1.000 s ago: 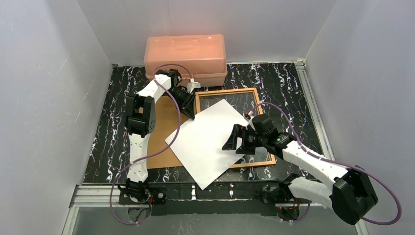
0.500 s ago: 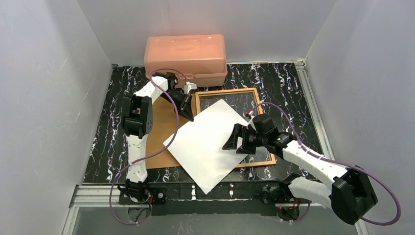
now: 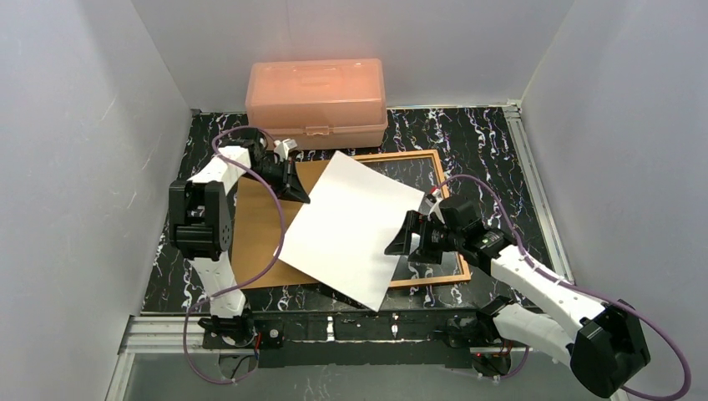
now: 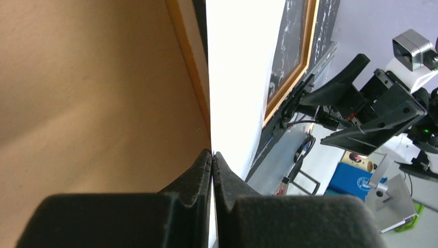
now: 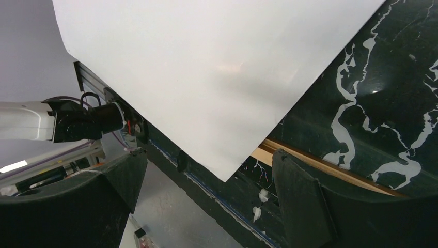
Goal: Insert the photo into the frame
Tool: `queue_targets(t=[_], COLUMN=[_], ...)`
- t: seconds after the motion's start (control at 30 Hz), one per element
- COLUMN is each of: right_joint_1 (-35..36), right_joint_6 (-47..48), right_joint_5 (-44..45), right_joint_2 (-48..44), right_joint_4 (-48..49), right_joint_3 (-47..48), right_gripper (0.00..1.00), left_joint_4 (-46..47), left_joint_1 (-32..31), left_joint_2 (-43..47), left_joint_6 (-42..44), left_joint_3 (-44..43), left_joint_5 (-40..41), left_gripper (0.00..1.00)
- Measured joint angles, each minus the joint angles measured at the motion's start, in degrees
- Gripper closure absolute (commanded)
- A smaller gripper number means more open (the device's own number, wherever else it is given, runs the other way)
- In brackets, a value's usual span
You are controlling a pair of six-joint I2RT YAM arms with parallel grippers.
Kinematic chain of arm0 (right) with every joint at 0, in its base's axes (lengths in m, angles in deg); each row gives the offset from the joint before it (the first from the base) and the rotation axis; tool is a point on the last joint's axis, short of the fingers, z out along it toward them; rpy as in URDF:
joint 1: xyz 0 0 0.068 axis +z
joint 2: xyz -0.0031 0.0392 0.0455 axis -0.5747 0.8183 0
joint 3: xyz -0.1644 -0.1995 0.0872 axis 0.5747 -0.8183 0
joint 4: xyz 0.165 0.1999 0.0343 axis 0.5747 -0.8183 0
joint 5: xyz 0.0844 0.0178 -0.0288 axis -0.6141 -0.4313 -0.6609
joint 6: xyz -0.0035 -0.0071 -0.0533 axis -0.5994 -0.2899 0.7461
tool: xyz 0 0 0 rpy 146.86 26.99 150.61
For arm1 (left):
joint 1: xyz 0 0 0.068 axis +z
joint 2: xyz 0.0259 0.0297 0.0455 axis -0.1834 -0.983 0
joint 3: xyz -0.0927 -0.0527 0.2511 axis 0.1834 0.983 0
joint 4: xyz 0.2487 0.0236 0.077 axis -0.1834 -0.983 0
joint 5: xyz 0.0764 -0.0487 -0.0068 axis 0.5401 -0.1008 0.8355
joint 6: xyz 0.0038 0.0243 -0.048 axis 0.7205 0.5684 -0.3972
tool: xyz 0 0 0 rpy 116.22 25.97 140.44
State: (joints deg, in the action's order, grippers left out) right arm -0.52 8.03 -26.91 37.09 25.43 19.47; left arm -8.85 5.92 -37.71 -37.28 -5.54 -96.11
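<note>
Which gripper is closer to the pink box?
Left. The left gripper is just in front of the box, shut on the photo. The right gripper is open, nearer the arm bases, at the photo's right edge.

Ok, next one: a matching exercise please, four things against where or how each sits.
1. large glossy photo print, white back up
2. thin orange-brown wooden frame
3. plain brown backing board
4. pink translucent plastic box

A. furthest back, behind the others
B. lying flat, left of the frame
C. edge pinched in the shut left pincer
D. furthest right, partly under the print

Pairs: 1-C, 2-D, 3-B, 4-A
</note>
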Motion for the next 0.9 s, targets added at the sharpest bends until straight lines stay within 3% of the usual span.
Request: queue_targets(t=[0.43,0.9], right_joint_1=[-0.22,-0.2], right_joint_6=[-2.21,-6.91], right_joint_5=[-6.71,-13.92], right_joint_2=[-3.67,-6.25], right_joint_4=[-0.07,2.43], right_joint_3=[-9.22,-15.06], right_gripper=[0.02,0.04], left_joint_4=[5.95,15.08], left_joint_1=[0.79,0.28], left_joint_2=[4.96,16.11], left_joint_6=[-7.04,-17.18], left_joint_3=[11.96,23.65], left_joint_5=[6.4,8.33], left_gripper=[1.0,1.0])
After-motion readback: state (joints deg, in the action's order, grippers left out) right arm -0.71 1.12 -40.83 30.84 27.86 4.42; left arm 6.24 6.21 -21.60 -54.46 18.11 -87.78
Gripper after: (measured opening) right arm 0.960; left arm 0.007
